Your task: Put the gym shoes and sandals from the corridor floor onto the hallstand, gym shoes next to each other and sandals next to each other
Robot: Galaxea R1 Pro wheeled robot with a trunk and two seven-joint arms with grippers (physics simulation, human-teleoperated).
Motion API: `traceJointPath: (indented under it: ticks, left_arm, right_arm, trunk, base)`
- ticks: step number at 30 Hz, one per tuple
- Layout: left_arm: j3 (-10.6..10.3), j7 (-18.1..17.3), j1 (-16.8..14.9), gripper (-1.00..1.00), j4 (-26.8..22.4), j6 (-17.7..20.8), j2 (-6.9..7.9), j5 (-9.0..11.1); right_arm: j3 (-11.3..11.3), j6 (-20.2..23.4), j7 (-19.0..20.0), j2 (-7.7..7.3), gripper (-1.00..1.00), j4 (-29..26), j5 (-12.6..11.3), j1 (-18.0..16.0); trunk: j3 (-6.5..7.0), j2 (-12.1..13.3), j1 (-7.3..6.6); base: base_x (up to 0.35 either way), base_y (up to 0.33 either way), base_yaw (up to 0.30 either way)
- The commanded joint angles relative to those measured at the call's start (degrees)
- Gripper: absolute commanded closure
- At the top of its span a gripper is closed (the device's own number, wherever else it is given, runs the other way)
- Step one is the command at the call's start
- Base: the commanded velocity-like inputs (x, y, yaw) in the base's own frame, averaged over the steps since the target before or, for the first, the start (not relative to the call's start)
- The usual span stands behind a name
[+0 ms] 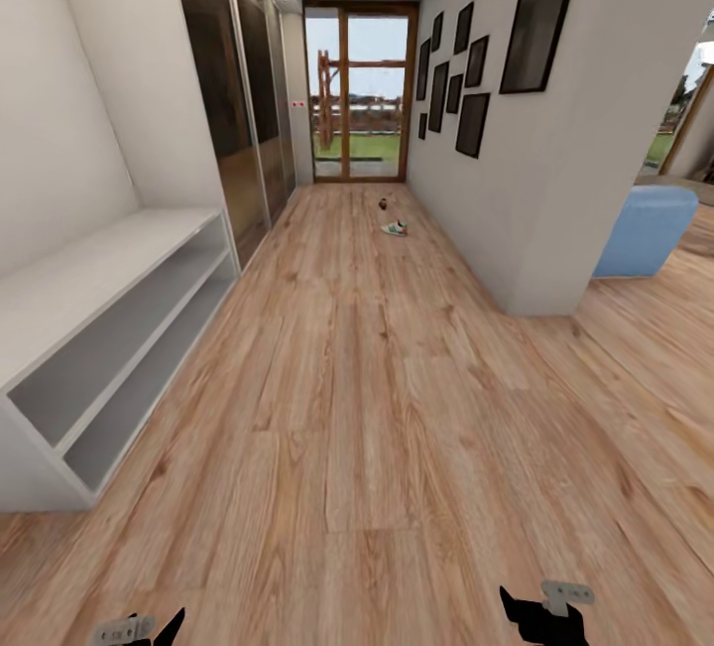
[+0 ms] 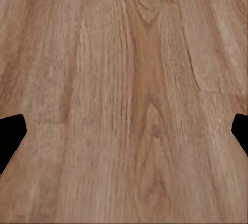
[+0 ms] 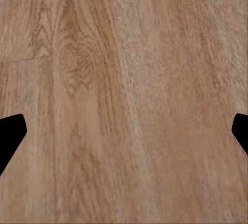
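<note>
Corridor floor point(image 1: 377, 408), wood planks running toward the glass door point(image 1: 359, 95) | one gym shoe point(image 1: 395, 228) far down the hall near the right wall, long axis roughly crosswise, toe direction too small to tell | dark sandal point(image 1: 383, 200) just beyond it | left gripper point(image 2: 124, 131) and right gripper point(image 3: 124, 131) both spread wide, empty above bare planks | white two-tier bench point(image 1: 99, 328) at left.

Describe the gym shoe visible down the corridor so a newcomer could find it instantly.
Look toward the glass door at the corridor's far end. On the wood floor before it, near the picture-hung wall, lies the white gym shoe. The item just beyond it is small and dark.
</note>
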Motion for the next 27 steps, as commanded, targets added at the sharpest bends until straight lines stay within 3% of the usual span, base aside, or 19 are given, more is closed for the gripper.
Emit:
traceJointPath:
  ticks: [1, 27]
  left_arm:
    - [0.15, -0.52, -0.04, -1.0, 0.08, 0.1, 0.01, 0.43]
    - [0.11, -0.52, -0.04, -1.0, 0.08, 0.11, 0.01, 0.43]
  right_arm:
    - [-0.52, -0.2, 0.26, 0.0, -1.0, 0.05, 0.49, -0.04]
    - [-0.49, -0.2, 0.25, -0.09, -1.0, 0.13, 0.49, 0.04]
  trunk:
    - [-0.05, -0.02, 0.02]
    - [-0.05, -0.02, 0.02]
  base:
    - [0.339, 0.0, 0.0]
    - [0.339, 0.0, 0.0]
